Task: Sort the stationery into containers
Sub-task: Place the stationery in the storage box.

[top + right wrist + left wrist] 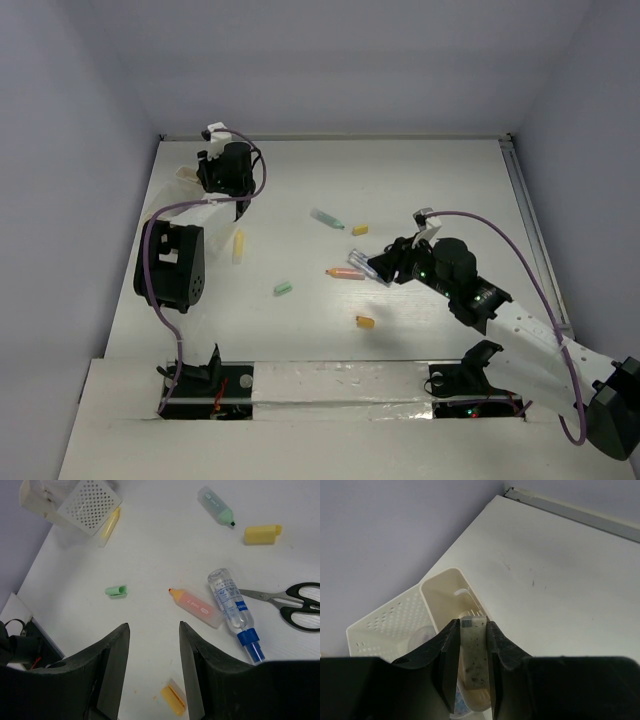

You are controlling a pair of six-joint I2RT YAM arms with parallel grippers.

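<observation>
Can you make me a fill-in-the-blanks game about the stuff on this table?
1. The speckled eraser is held by the robot's ____ arm.
2. The scissors have ____ handles.
3. The clear pen has a ____ cap.
4. The right gripper holds ____.

Missing words: left, black, blue, nothing.

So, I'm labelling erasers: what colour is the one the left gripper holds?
Pale tan eraser, dark speckles; best in left wrist view.
</observation>
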